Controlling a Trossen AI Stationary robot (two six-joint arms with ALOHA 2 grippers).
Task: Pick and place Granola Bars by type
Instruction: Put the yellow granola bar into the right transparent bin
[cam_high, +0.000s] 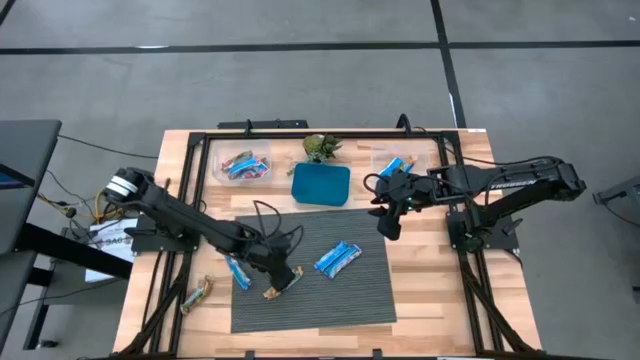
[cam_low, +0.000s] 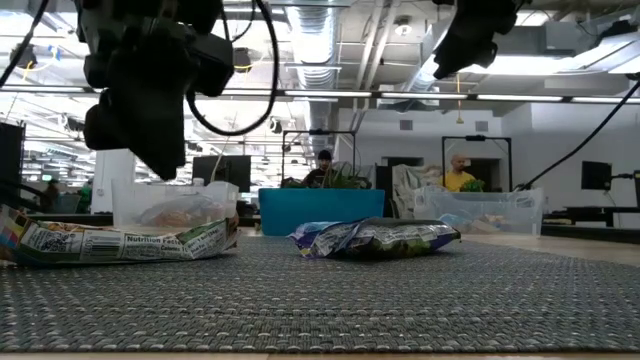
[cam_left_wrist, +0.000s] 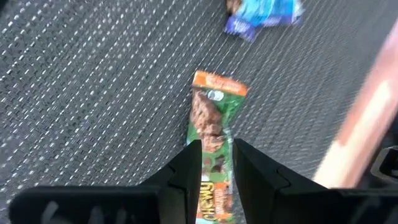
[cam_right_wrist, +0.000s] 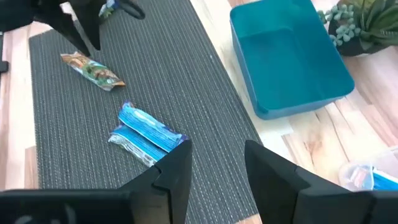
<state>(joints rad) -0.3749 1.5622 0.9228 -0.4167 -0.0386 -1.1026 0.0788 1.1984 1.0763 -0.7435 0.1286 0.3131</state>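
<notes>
A tan-green-orange granola bar lies flat on the grey mat. My left gripper hovers just above its near end, open by a narrow gap. The low view shows the gripper clear of the bar. Two blue-wrapped bars lie side by side on the mat. One more blue bar rests at the mat's left edge. Another tan bar lies on the bare wood. My right gripper is open and held high over the mat's right far corner.
A blue square dish and a small green plant stand beyond the mat. A clear tub at far left holds mixed bars, and a clear tub at far right holds blue ones. A black frame borders the table.
</notes>
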